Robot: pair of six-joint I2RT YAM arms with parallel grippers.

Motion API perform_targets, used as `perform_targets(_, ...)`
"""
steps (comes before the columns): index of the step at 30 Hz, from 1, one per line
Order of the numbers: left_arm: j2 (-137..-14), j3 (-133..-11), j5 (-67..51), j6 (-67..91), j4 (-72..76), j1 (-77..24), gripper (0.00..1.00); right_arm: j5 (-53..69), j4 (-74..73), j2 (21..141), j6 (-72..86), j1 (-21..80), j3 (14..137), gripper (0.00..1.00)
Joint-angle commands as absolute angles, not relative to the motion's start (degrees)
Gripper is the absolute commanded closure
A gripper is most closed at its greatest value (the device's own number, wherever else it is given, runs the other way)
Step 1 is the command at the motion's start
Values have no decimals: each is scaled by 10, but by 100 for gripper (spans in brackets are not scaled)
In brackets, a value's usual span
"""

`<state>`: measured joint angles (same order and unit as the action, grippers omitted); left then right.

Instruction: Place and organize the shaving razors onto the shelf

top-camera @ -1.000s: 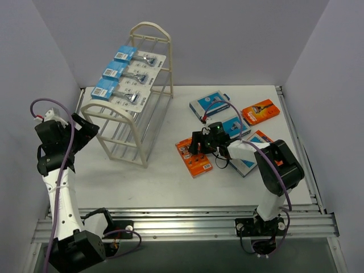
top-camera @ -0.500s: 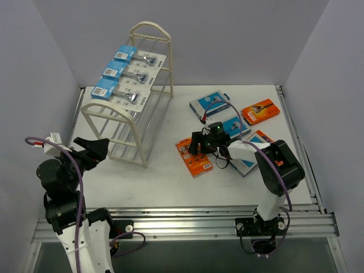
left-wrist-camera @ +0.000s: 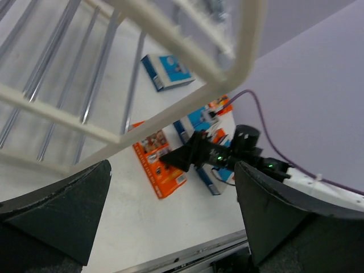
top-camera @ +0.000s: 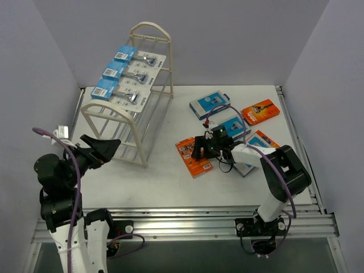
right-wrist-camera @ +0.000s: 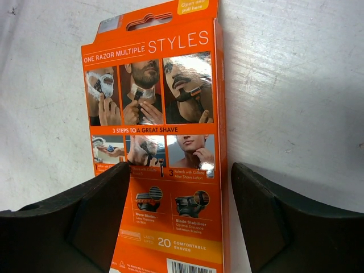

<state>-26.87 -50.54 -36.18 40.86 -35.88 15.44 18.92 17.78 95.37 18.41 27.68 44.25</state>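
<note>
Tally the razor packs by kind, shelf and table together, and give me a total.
White blister cards with blue headers, on the shelf: 3
Orange boxes, on the table: 3
Blue-and-white boxes, on the table: 3
Total: 9

Pale lavender walls [top-camera: 227, 40] enclose a white table [top-camera: 165, 182].

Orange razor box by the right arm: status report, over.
Right gripper open, jaws over one edge of orange razor box, flat on table, not lifted. Left gripper open, empty, near shelf. Three blister packs on shelf top. No obstruction seen.
</note>
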Motion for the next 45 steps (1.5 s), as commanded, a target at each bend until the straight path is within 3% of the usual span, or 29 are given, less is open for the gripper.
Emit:
perform_targets(1, -302, -617, -398, 461, -281, 155, 2, 183, 109, 977, 199, 272, 411, 32)
perform_targets(8, -405, -814, -402, 490, -279, 150, 1, 190, 116, 987, 203, 274, 410, 32)
perform_targets(15, -486, -865, -388, 486, -295, 121, 1, 189, 120, 998, 204, 274, 410, 30)
perform_targets(17, -515, -881, -336, 460, -313, 90, 1, 191, 124, 1005, 205, 274, 410, 29)
perform_targets(21, -604, -964, -203, 390, -377, -67, 1, 192, 123, 1009, 203, 273, 413, 29)
perform_targets(22, -618, -996, -167, 367, -384, -144, 1, 192, 123, 1008, 203, 273, 413, 29)
perform_targets(28, -679, -1051, 47, 297, -368, -397, 1, 192, 127, 1003, 205, 272, 407, 28)
perform_targets(32, -700, -1030, 149, 264, -347, -553, 1, 192, 124, 1008, 205, 272, 409, 28)
perform_targets(36, -672, -903, 224, 271, -320, -666, 1, 184, 127, 1005, 221, 271, 400, 26)
perform_targets(42, -576, -661, 273, 384, -261, -703, 1, 203, 146, 994, 245, 261, 374, 26)
perform_targets(45, -568, -605, 272, 427, -243, -707, 1, 220, 170, 991, 257, 254, 360, 28)
